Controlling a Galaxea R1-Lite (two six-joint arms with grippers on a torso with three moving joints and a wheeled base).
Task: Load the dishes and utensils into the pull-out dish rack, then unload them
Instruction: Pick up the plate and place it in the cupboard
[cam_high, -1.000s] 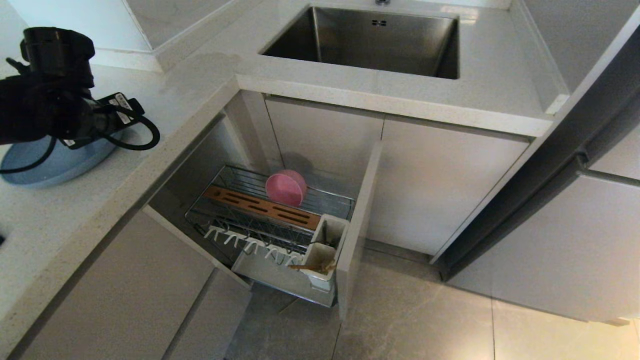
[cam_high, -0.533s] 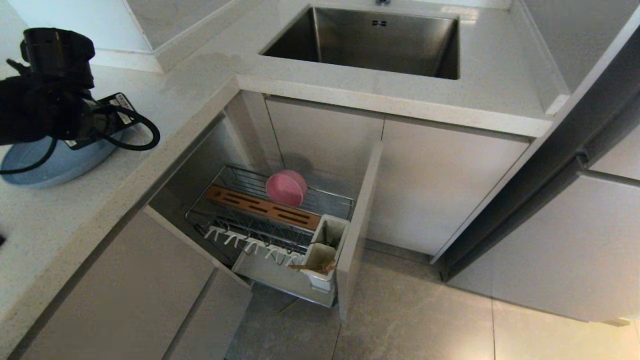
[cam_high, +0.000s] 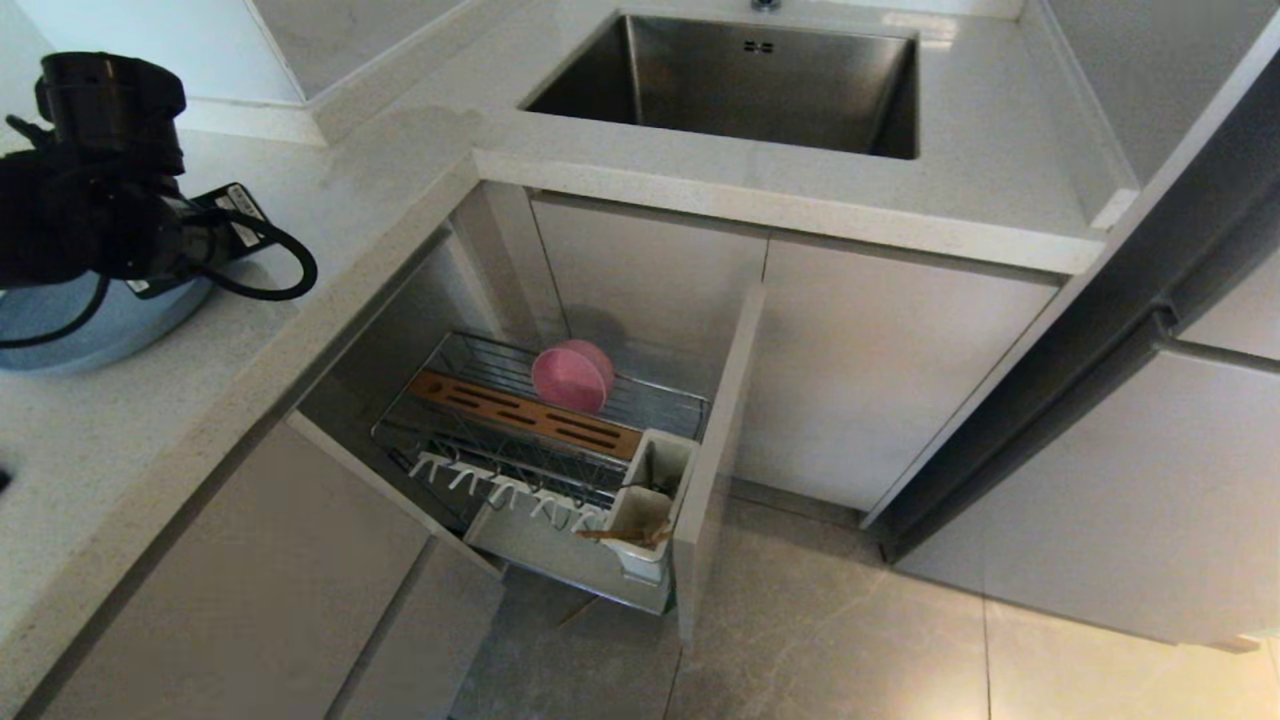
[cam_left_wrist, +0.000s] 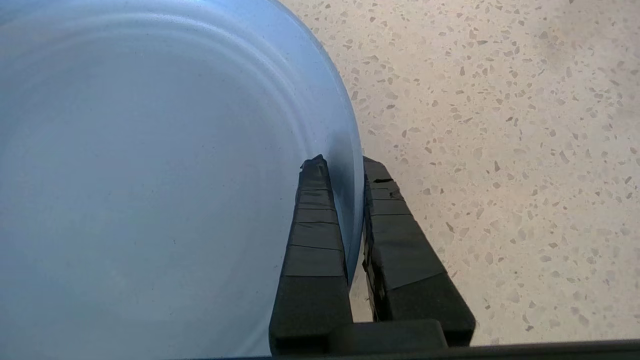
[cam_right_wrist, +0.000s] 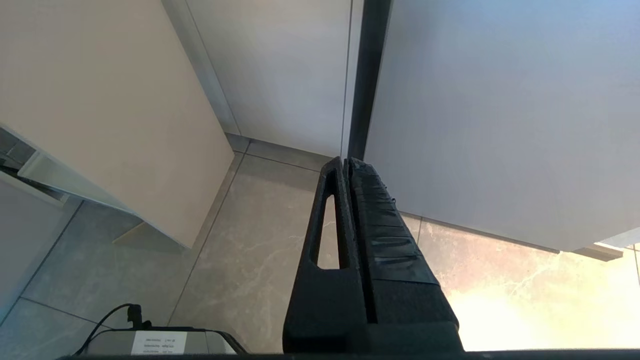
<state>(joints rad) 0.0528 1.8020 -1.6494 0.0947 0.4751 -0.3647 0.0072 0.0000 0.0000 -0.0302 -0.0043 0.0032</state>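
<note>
With the left gripper (cam_left_wrist: 341, 167) clamped on the rim of the round matte light-blue plate (cam_left_wrist: 150, 175), lift vertically off the speckled countertop (cam_left_wrist: 500, 150) to prevent slippage.

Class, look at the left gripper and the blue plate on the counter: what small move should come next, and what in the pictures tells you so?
Probably a short lift straight up. The left gripper has its fingers pinched on the rim of the blue plate, which lies on the speckled counter. The pull-out dish rack below holds the pink bowl, so the plate likely goes there.
</note>
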